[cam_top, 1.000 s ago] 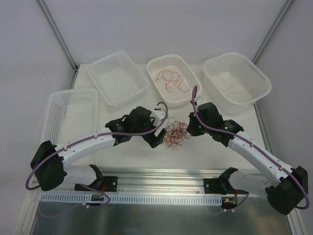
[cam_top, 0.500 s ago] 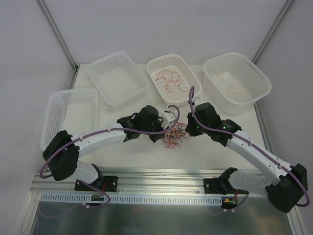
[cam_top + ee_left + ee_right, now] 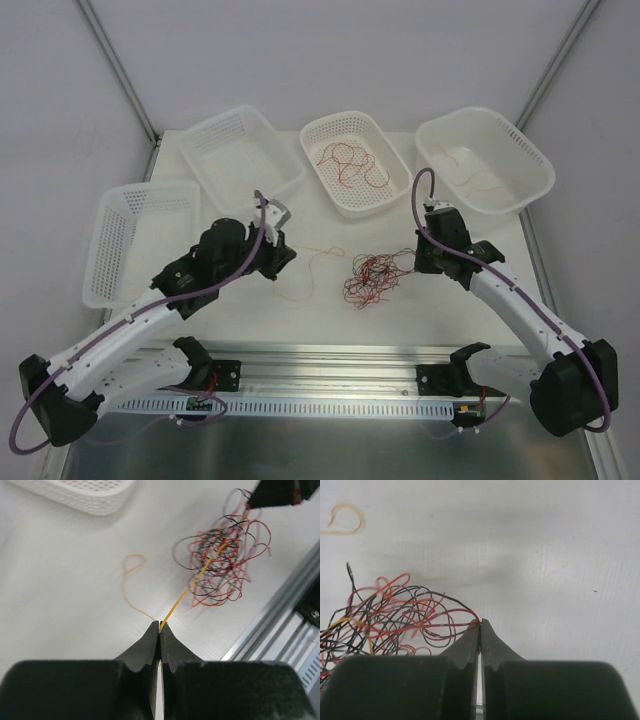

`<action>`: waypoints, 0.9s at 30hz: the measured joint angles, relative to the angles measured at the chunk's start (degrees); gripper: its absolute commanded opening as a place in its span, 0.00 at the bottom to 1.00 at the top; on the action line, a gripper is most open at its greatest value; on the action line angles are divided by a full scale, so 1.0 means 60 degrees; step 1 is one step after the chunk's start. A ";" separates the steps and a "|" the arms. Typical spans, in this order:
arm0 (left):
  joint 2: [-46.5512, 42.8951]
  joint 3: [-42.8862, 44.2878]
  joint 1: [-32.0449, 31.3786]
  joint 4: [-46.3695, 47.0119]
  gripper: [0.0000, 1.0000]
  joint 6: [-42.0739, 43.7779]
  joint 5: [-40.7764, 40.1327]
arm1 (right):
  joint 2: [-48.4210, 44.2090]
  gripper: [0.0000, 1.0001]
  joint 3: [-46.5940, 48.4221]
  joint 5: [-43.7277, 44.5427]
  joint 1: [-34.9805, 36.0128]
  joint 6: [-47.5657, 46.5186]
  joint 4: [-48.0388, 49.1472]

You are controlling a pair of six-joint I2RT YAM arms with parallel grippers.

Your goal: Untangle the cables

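A tangle of thin red, orange and black cables lies on the white table between my two arms. My left gripper is to its left, shut on one orange cable. That cable runs taut from the closed tips into the tangle, and its loose end curls away on the table. My right gripper is at the tangle's right edge. In the right wrist view its tips are shut on a red cable of the tangle.
Four white baskets stand behind: one at the far left, one beside it, a middle one holding red and orange cables, and a right one with a few. An aluminium rail runs along the near edge.
My left gripper shut in the tangle, then drew back to the left, pulling an orange cable out. My right gripper shifted right, still shut, and the tangle moved with it.
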 measured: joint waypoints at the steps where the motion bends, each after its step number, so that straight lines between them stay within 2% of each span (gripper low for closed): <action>1: -0.0397 -0.0011 0.0375 -0.0178 0.00 -0.0262 -0.0091 | -0.0004 0.01 -0.0073 -0.0040 -0.0288 0.0036 -0.0062; 4: -0.1552 -0.0044 0.1472 -0.0783 0.00 -0.0984 -0.0455 | -0.0069 0.01 -0.0208 -0.0153 -0.1049 0.0098 -0.0262; 8: -0.2688 0.0229 0.2014 -0.1861 0.00 -0.1592 -0.1410 | -0.0146 0.01 -0.0255 -0.0255 -0.1712 0.0138 -0.0423; 13: -0.2605 0.1905 0.2135 -0.3687 0.00 -0.2065 -0.3741 | -0.0310 0.01 -0.0350 -0.0361 -0.2295 0.0171 -0.0546; 15: -0.2517 0.2320 0.2193 -0.4073 0.00 -0.2167 -0.4288 | -0.0495 0.01 -0.0393 -0.0448 -0.2499 0.0175 -0.0597; 18: -0.2390 0.2608 0.2237 -0.4350 0.00 -0.2200 -0.4328 | -0.0699 0.01 -0.0404 -0.0747 -0.2608 0.0171 -0.0594; 22: -0.1869 0.2670 0.2244 -0.4353 0.00 -0.2204 -0.3614 | -0.0714 0.03 -0.0448 -0.1402 -0.2484 0.0146 -0.0492; 23: -0.1672 0.2674 0.2248 -0.4342 0.00 -0.2215 -0.3330 | -0.0710 0.07 -0.0459 -0.1512 -0.2393 0.0124 -0.0470; 24: -0.1479 0.2674 0.2248 -0.4331 0.00 -0.2233 -0.3104 | -0.0692 0.21 -0.0463 -0.1628 -0.2284 0.0106 -0.0448; 26: -0.1075 0.2677 0.2244 -0.4233 0.00 -0.2313 -0.2623 | -0.0681 0.36 -0.0463 -0.1785 -0.1967 0.0029 -0.0401; 27: -0.0889 0.2677 0.2248 -0.4178 0.00 -0.2401 -0.2408 | -0.0688 0.48 -0.0463 -0.1843 -0.1789 -0.0018 -0.0382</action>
